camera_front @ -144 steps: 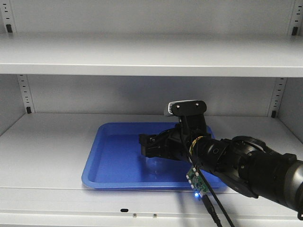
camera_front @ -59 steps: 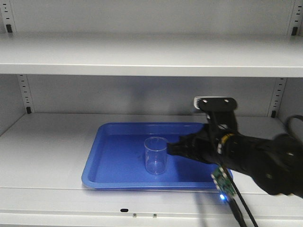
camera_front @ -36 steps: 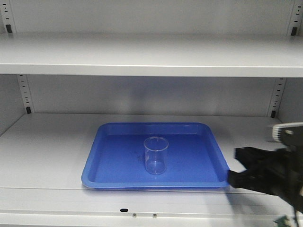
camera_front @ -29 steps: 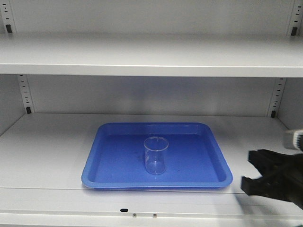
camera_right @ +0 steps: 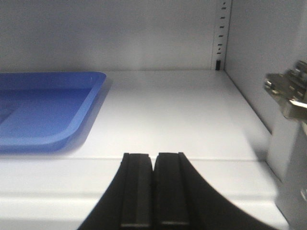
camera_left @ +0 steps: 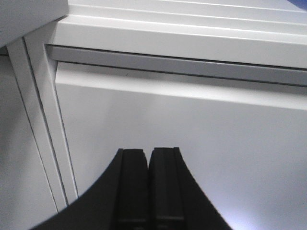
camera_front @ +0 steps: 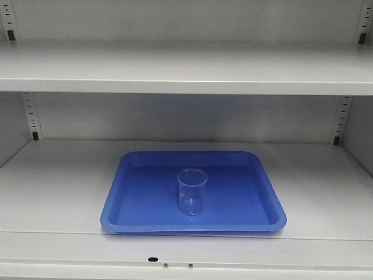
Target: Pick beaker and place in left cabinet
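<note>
Tray [camera_front: 134, 198]: blue, on the cabinet [camera_front: 58, 181] shelf.
Beaker [camera_front: 192, 191]: upright mid-tray, nothing touching it.
Left gripper [camera_left: 146, 187]: fingers pressed together, empty, facing a pale panel.
Right gripper [camera_right: 152, 189]: fingers clenched, empty, over the shelf edge, right of the tray.

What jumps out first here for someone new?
The blue tray, sitting centre on the pale cabinet shelf, is the only strong colour. The clear beaker stands upright in its middle, nothing gripping it. In the right wrist view, the shut right end effector points at bare shelf right of the tray.
</note>
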